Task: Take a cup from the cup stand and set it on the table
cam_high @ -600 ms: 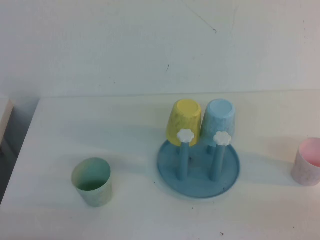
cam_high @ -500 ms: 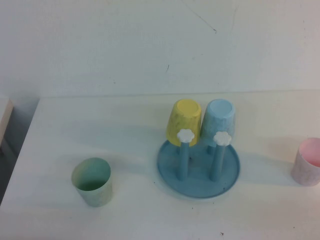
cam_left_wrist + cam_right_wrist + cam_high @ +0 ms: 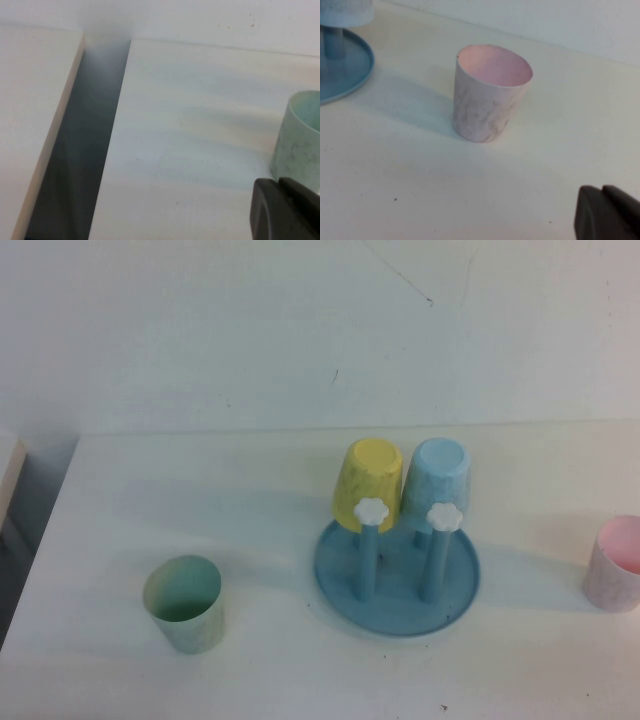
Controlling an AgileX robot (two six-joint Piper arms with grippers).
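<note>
The yellow cup (image 3: 367, 483) hangs upside down on a back peg of the blue cup stand (image 3: 397, 580), which stands on the white table (image 3: 200, 500) right of centre. Two front pegs with white flower knobs are bare. Neither gripper shows in the high view. My left gripper (image 3: 280, 186) shows only in its wrist view, fingers together and empty, low over the table beside the pale green cup (image 3: 300, 135). My right gripper (image 3: 602, 192) is shut and empty, near the pink cup (image 3: 490, 95). The stand's rim (image 3: 350, 70) shows in the right wrist view.
A light blue cup (image 3: 437, 483) hangs upside down next to the yellow one. The pale green cup (image 3: 184, 602) stands upright at front left, the pink cup (image 3: 615, 562) upright at the right edge. A dark gap (image 3: 85, 140) runs along the table's left edge.
</note>
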